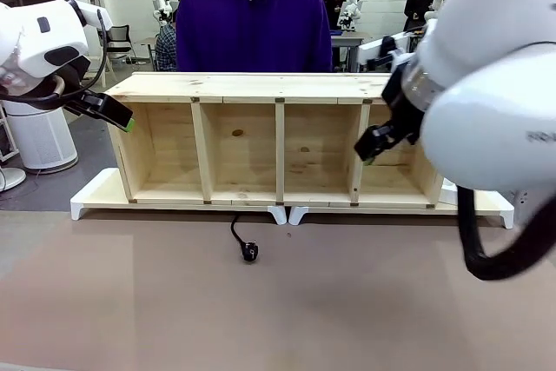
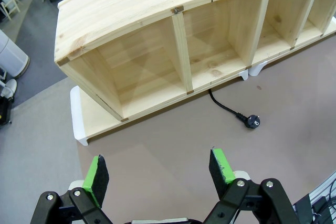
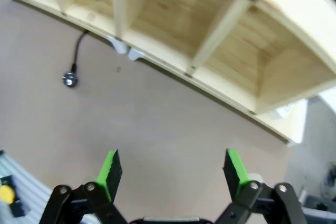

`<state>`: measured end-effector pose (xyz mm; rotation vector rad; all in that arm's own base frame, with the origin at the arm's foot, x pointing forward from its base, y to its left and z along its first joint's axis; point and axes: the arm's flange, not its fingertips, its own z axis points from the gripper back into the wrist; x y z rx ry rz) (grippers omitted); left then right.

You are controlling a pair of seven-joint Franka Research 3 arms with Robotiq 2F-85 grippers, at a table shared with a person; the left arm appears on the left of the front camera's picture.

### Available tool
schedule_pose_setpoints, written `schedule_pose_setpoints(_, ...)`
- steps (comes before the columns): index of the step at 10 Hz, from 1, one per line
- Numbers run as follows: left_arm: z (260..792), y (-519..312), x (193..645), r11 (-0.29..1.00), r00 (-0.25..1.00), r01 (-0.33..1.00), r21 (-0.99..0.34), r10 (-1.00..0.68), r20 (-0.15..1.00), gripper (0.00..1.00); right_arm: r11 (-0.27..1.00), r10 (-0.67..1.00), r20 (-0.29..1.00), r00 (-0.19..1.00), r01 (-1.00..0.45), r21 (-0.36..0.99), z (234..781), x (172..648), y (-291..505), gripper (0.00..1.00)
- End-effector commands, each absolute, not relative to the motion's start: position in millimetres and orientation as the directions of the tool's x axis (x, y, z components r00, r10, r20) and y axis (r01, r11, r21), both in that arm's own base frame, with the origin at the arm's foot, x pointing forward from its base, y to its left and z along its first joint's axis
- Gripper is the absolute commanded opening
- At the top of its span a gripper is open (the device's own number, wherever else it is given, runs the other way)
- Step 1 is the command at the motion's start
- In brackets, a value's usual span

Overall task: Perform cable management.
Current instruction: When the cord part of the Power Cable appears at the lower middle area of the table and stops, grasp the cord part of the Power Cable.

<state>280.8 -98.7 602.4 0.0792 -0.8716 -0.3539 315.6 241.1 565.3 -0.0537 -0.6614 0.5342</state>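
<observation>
The cable comes out from under the wooden shelf unit, near its middle, and its plug end lies on the brown table just in front of the unit. The left gripper hangs off the unit's left end, its jaws spread wide and empty. The right gripper hovers before the unit's rightmost compartment, also wide open and holding nothing. A person in a purple hoodie stands behind the unit.

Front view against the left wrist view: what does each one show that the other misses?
Front, not wrist: the chin of the person in purple behind the wooden shelf, and the right pincer near its right end. Wrist, not front: the left pincer from behind, its green pads spread apart above the table. Both: that shelf and the black cable lying before it.
</observation>
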Motion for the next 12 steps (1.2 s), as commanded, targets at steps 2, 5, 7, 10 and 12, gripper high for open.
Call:
schedule_pose_setpoints(2,603,-100,282,0.938,0.579,0.274,0.215,-0.339,0.742,1.0,0.888,0.428,0.549,0.718,-0.448,-0.107,552,369,280,1.0)
schedule_pose_setpoints(5,603,-100,282,0.938,0.579,0.274,0.215,-0.339,0.742,1.0,0.895,0.406,0.517,0.753,-0.443,-0.057,526,402,323,1.0)
schedule_pose_setpoints(7,603,-100,282,0.938,0.579,0.274,0.215,-0.339,0.742,1.0,0.88,0.427,0.493,0.758,-0.474,-0.032,512,415,353,1.0)
schedule_pose_setpoints(10,603,-100,282,0.938,0.579,0.274,0.215,-0.339,0.742,1.0,0.857,0.476,0.44,0.762,-0.514,-0.036,485,432,396,1.0)
schedule_pose_setpoints(12,603,-100,282,0.938,0.579,0.274,0.215,-0.339,0.742,1.0,0.862,0.467,0.4,0.789,-0.508,-0.005,465,448,411,1.0)
